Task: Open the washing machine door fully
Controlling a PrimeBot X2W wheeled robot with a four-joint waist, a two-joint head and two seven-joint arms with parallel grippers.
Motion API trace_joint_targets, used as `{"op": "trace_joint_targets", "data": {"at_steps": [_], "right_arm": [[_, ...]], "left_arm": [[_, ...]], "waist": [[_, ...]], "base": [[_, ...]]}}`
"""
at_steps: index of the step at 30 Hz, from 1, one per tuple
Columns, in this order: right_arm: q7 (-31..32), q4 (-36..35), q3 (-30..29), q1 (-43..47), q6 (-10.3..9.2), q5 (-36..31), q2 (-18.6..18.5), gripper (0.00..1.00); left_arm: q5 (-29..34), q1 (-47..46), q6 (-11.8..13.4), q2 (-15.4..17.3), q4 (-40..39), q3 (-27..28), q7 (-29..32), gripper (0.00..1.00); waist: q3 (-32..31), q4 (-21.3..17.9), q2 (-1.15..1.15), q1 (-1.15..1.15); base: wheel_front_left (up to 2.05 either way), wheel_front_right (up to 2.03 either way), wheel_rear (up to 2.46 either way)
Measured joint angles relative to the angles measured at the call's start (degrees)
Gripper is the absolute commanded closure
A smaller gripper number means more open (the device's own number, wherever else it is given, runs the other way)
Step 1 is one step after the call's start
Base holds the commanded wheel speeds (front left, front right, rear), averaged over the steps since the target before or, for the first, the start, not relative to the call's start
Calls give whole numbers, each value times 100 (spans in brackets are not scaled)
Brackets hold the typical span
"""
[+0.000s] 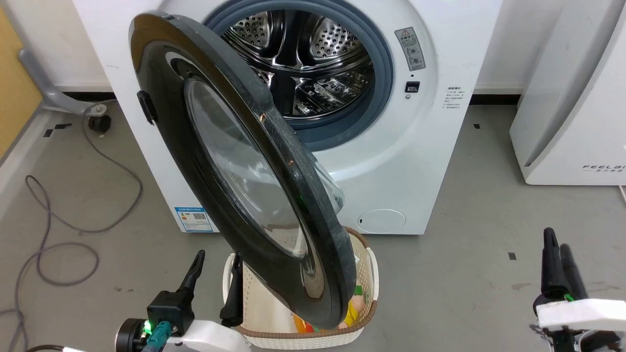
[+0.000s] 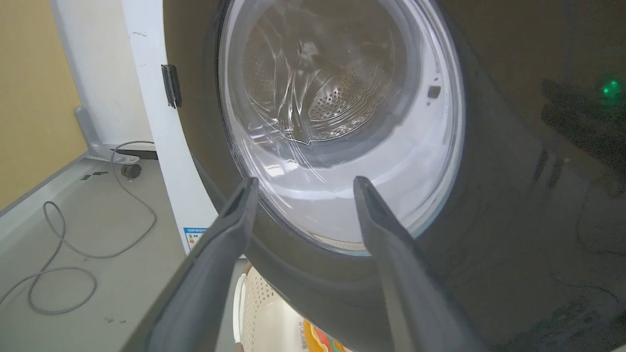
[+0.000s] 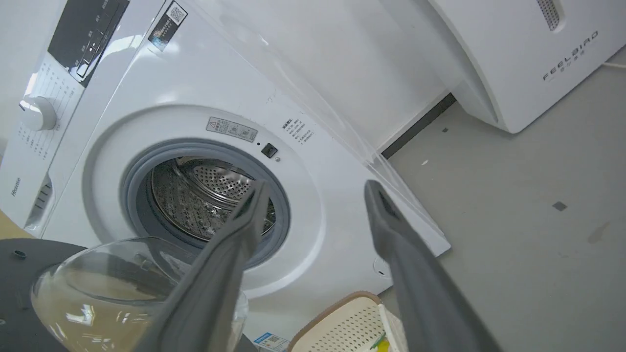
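In the head view, the washing machine door (image 1: 230, 195) stands about half open. It is hinged on the left side of the washing machine (image 1: 430, 156), and its free edge hangs out toward the robot above a white basket (image 1: 374, 266). The left gripper (image 1: 218, 257) is just beside the door's lower outer face. The right gripper (image 1: 556, 240) is well apart, on the inner-face side.

In the left wrist view, that gripper's fingers are spread wide and empty, pointing up at the outer glass. I cannot tell whether they touch it.

In the right wrist view, the fingers are likewise spread and hold nothing. They aim at the open drum (image 3: 210, 205), with the door's glass bowl off to the lower left.

The free edge lies between the arms, nearer the left one. Opening fully likely means swinging it further toward the robot's left.
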Motion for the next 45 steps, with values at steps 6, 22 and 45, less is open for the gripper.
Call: {"op": "trace_joint_targets", "data": {"at_steps": [6, 22, 45], "right_arm": [[-70, -579, -433, 179, 0, -2761, 98, 0], [-73, -1522, 64, 1006, 1, -5304, 455, 0], [-71, -1129, 175, 991, 1, -5087, 455, 0]], "left_arm": [[1, 7, -13, 0, 4, 69, 0, 0], [36, 8, -14, 1, 15, 146, 0, 0], [-11, 85, -22, 0, 97, 170, 0, 100]], "waist": [[-17, -36, 0, 0], [-12, -14, 0, 1], [-17, -24, 0, 1]], "base": [[0, 0, 0], [0, 0, 0], [0, 0, 0]]}}
